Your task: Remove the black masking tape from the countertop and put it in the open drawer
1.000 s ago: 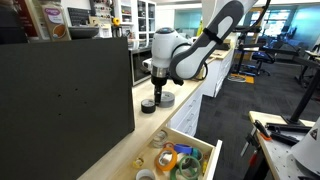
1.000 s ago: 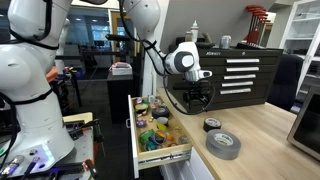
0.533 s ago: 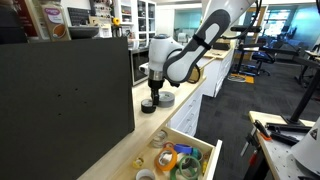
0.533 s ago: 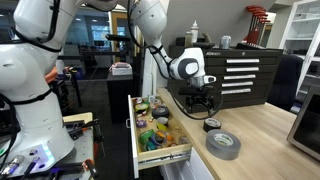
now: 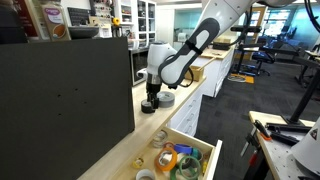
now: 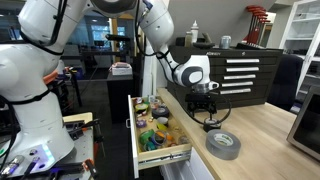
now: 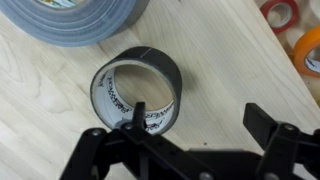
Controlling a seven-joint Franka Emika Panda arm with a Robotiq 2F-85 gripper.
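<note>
Across the long light wood countertop (image 6: 265, 140), your white robot arm (image 5: 188, 52) has sunk lower than half a second ago. That brings the black gripper (image 7: 197, 125) down onto the tape. The white open drawer (image 6: 165, 156) of coloured rolls sits at lower left in an exterior view. A wide grey tape roll (image 7: 85, 20) lies just beside the thick black masking tape ring (image 7: 160, 66), crowding its upper left in the wrist view. Your jaws are spread, with one finger (image 7: 137, 112) in the ring's hole and the other outside on the right.
</note>
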